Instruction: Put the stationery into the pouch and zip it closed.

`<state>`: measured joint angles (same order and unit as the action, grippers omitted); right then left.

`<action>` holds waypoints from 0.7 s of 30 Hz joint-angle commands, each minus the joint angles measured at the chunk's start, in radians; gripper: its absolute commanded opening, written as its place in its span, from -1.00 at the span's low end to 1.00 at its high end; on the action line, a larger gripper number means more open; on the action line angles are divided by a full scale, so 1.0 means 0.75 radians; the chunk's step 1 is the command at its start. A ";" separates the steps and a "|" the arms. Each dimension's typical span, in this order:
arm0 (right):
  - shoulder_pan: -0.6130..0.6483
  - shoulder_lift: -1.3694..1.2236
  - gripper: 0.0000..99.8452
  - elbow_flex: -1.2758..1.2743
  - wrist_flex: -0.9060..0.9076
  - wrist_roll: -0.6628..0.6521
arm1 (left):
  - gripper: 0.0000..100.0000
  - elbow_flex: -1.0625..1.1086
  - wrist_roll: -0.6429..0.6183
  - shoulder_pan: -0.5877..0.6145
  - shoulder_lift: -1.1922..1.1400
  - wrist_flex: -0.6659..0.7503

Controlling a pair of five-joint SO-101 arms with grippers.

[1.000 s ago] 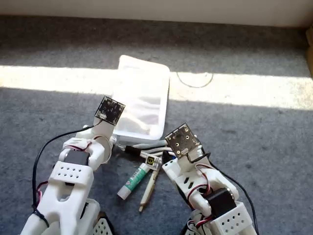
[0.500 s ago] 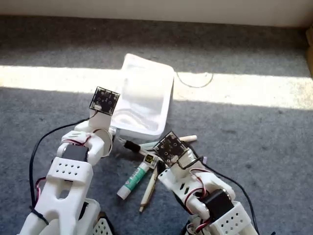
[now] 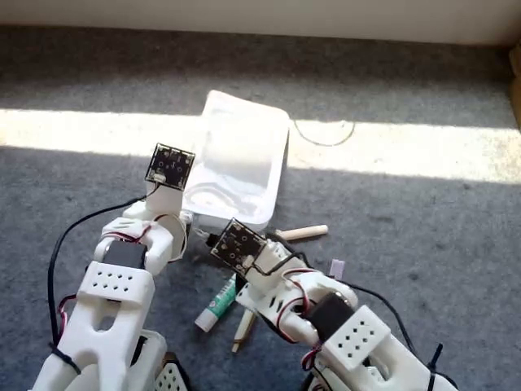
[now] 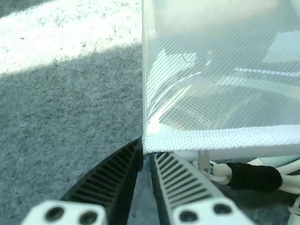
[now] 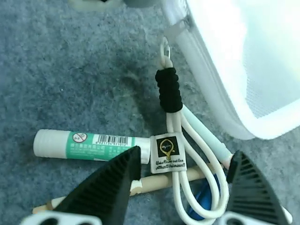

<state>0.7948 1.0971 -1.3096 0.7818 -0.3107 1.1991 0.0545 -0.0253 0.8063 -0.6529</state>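
Beside one pouch (image 3: 242, 159): one glue stick (image 3: 216, 305), two pencils (image 3: 301, 233) (both wooden).

The pouch (image 3: 240, 167) lies mid-carpet (image 3: 423, 244). The left gripper (image 4: 146, 151) sits at its 7 o'clock corner. At 6 o'clock the zip cord (image 5: 169, 91) trails over a glue stick (image 5: 89, 144) and a pencil (image 5: 164, 178), beneath the right gripper (image 5: 186, 152). A stick (image 3: 301, 233) lies at 4 o'clock.

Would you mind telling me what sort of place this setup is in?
Probably an indoor room, with the work done on a grey carpet-like surface; a band of sunlight crosses it, and a pale wall edge runs along the far side.
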 commanded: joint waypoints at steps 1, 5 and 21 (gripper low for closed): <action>0.034 -0.136 -0.43 0.087 -0.175 -0.018 | -0.99 -0.075 -0.014 0.015 0.040 -0.006; 0.071 -0.226 -0.43 0.089 -0.273 -0.018 | -0.99 -0.075 -0.016 0.015 0.040 -0.006; 0.105 -0.650 -0.43 0.089 -0.723 -0.018 | -0.99 -0.073 -0.016 0.015 0.036 -0.006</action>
<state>0.8730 0.6306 -1.3096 0.3000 -0.3107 1.1991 0.0545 -0.0238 0.8048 -0.6529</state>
